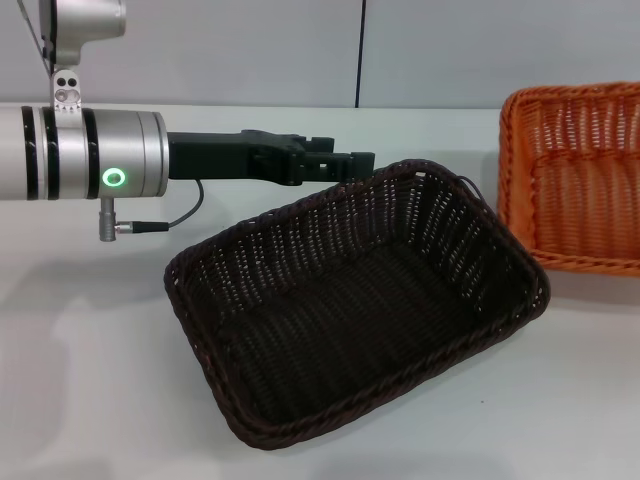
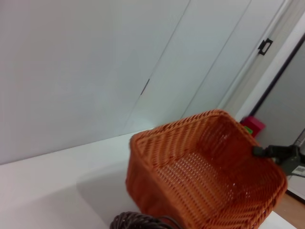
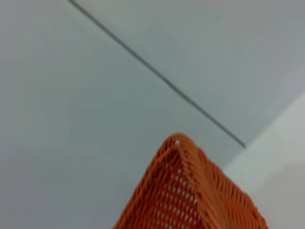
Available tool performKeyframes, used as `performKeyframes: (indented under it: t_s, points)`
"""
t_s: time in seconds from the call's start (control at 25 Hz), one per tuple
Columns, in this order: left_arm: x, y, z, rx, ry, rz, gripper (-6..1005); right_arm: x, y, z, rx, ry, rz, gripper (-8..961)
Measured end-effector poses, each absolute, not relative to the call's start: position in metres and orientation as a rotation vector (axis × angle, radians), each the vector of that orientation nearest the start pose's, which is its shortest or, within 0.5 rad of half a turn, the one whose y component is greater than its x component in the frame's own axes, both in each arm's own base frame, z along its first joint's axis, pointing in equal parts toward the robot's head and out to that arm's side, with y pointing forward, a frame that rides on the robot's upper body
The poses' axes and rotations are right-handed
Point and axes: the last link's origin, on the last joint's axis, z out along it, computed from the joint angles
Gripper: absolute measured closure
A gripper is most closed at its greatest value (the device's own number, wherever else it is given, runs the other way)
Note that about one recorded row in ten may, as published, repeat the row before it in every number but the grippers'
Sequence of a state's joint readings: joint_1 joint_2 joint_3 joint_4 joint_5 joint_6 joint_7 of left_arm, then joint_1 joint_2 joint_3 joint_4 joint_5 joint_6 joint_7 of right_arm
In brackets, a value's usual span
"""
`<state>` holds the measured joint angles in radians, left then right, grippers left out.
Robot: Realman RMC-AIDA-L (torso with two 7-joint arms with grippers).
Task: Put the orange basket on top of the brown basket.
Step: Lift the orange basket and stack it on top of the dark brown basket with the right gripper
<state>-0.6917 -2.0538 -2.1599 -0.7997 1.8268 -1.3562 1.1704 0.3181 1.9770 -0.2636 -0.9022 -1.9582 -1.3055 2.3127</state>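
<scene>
- The left claw (image 1: 345,163) hangs at the far rim of the brown basket (image 1: 360,300), its dark fingers reaching in from the arm's side; whether they pinch the rim or only sit beside it I cannot tell, nor how far they are parted.
- The brown basket lies just below and in front of that claw on the white desk (image 1: 90,400), mouth up and empty.
- The orange basket (image 1: 575,180) stands beyond the left claw's tip, apart from the brown one, toward the robot's right.
- In the left wrist view the orange basket (image 2: 205,171) looks tipped, and a dark claw tip (image 2: 276,153) shows at its far rim, probably the right claw; its grip cannot be read.
- The right wrist view shows only a corner of the orange basket (image 3: 190,195) close up.
- Judging by the open weave, the orange basket should be light, fairly stiff yet a little springy.
- The braided rim looks like the best hold, near a short side's middle, so it does not swing.
</scene>
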Motion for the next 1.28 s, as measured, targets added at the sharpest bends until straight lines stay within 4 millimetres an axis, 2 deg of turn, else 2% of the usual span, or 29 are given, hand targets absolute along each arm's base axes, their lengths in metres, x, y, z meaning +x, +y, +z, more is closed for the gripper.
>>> performKeyframes:
  t_s: [0.4,0.68,0.92,1.08,1.12,1.16,1.28]
  points:
    - [-0.175,0.397,0.002,-2.654,-1.002,-0.736,181,0.384,0.304,0.187,-1.356,1.408,1.25,676]
    - [-0.182,0.403,0.003,-2.593,-0.994,-0.747,181,0.356,0.313,0.185,-1.48,1.343,1.371,669]
    - [-0.199,0.416,0.031,-2.339,-0.902,-0.922,180,0.325,0.324,0.171,-1.648,1.319,1.452,663]
    - [-0.204,0.418,0.036,-2.287,-0.902,-0.948,180,0.313,0.327,0.159,-1.74,1.326,1.46,658]
    - [-0.213,0.422,0.045,-2.197,-0.905,-0.985,180,0.308,0.328,0.155,-1.768,1.326,1.467,657]
    - [-0.232,0.424,0.061,-2.049,-0.923,-1.047,180,0.303,0.328,0.15,-1.798,1.328,1.475,656]
    - [-0.241,0.424,0.068,-1.987,-0.929,-1.073,180,0.291,0.329,0.138,-1.876,1.336,1.491,653]
